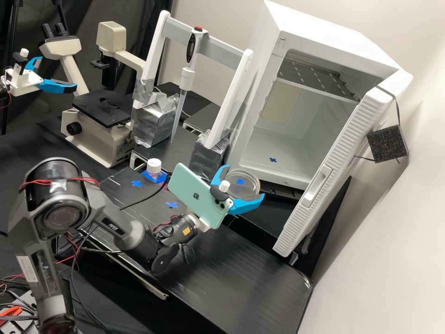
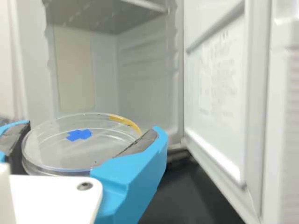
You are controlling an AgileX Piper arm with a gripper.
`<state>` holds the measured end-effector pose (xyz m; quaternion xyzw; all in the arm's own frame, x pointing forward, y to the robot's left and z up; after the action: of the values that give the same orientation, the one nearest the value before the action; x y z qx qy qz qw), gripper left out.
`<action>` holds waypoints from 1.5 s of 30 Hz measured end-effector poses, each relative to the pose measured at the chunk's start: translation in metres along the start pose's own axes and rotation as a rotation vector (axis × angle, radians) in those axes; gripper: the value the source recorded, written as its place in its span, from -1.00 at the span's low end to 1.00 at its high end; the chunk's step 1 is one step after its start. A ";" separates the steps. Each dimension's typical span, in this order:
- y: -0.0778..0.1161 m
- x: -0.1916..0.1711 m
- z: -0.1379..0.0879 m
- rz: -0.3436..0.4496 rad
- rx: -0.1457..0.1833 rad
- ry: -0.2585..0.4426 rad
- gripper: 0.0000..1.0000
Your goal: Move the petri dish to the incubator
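- Pincer (image 1: 245,182), blue-fingered, is closed around the rim of the petri dish (image 1: 249,189), one finger at either side, holding it level in front of the open incubator (image 1: 333,42) and outside its chamber.
- Within the clear round outline of the dish a blue cross shows, and an amber streak runs along part of its edge.
- Clock hours below are read on the high view, with the dish as centre.
- Just beside the pincer, between eight and nine o'clock, a mint-green phone (image 1: 192,192) is mounted on the arm.
- At six o'clock lies the bare black top of the table (image 1: 241,264).
- At one o'clock the incubator chamber opens, with a blue cross (image 1: 273,159) on its floor and a slotted shelf (image 1: 320,76) high inside.
- At three o'clock its door (image 1: 343,148) stands swung open.
- Near nine o'clock, a small white-capped bottle (image 1: 154,166) sits on blue tape.
- At eleven o'clock, a pipette (image 1: 187,76) hangs upright from a white-and-grey stand (image 1: 222,48).
- Farther off at ten o'clock stands a beige microscope (image 1: 99,139) with a black stage.
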<state>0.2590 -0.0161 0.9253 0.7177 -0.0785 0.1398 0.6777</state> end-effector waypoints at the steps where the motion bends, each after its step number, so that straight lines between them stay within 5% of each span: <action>1: 0.000 0.009 -0.002 0.011 0.002 0.012 -1.00; 15: -0.025 0.140 -0.003 0.014 -0.066 -0.062 -1.00; 21: -0.031 0.179 0.010 -0.011 -0.047 -0.090 -1.00; 32: -0.039 0.215 0.043 -0.110 0.007 -0.093 -1.00; 45: -0.044 0.221 0.056 -0.132 -0.008 -0.118 -1.00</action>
<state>0.4871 -0.0514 0.9484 0.7255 -0.0712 0.0521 0.6826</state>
